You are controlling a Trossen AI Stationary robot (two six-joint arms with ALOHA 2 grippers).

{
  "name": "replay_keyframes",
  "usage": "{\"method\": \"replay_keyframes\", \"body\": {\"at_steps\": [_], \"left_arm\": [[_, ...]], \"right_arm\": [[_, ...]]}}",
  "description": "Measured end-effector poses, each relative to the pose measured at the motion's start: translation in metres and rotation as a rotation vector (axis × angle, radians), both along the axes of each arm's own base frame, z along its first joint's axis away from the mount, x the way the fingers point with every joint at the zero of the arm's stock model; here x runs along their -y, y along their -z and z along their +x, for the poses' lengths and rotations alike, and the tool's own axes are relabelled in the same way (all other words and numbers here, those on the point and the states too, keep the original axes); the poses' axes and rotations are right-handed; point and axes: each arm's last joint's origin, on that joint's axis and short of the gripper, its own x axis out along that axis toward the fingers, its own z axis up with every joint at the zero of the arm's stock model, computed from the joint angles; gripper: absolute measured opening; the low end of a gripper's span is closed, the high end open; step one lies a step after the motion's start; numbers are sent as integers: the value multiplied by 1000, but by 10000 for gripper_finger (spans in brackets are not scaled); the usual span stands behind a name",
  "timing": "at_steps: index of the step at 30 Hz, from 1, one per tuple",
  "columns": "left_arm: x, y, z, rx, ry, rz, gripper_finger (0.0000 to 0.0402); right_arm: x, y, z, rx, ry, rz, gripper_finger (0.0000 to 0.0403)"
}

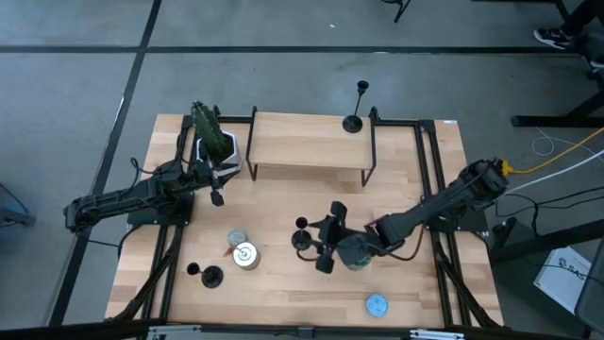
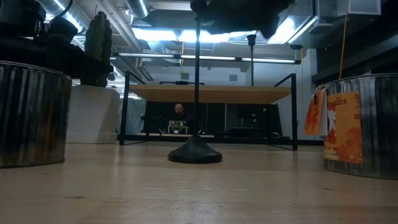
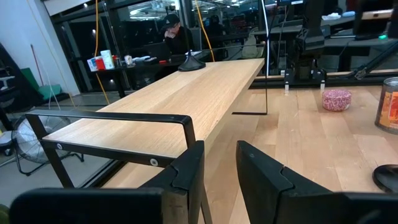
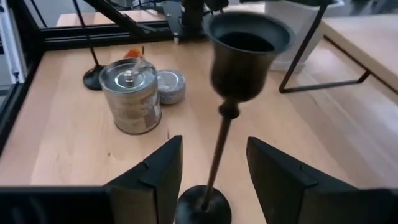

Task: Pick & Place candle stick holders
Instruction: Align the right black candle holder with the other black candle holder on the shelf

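On the near part of the light wooden desk (image 1: pixel 283 293), a small blue round disc (image 1: pixel 377 304) is lying close to the front edge, right of centre. To the left, a matte-black candle stick holder (image 1: pixel 209 277) is standing on its round base near the front left corner. Just beside it, a round silver tin with a ring-pull lid (image 1: pixel 245 256) and a flatter silver tin (image 1: pixel 238 238) are sitting touching each other.

At mid-desk, the right gripper (image 4: pixel 208 168) is hovering with its jaws standing apart on either side of a second black holder with a thin stem and cup top (image 4: pixel 249 56). That holder is standing upright on the desk, its stem between the jaws, and neither finger is visibly pressing it. From above it is showing just left of the right arm's wrist (image 1: pixel 302 236).

Farther back on the left, the left gripper (image 3: pixel 217 165) is hanging beside the end of a raised wooden shelf on a black metal frame (image 1: pixel 307 142), its jaws parted and empty. A green cactus-shaped figure (image 1: pixel 212 132) is standing behind that arm.

A third black holder (image 1: pixel 353 121) is standing on the shelf's far right corner. Beyond the desk, a person (image 3: pixel 174 34) is sitting in the room.
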Motion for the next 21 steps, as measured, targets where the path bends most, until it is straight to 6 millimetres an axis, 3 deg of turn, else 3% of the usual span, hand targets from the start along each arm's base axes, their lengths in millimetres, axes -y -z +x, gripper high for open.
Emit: {"method": "replay_keyframes", "body": {"at_steps": [12,21], "left_arm": [[0,0,0,0,1,0,88],[0,0,0,0,0,0,88]], "right_arm": [[21,1,10,-23,3,41,178],[25,-1,14,-7,-13,40,137]]}}
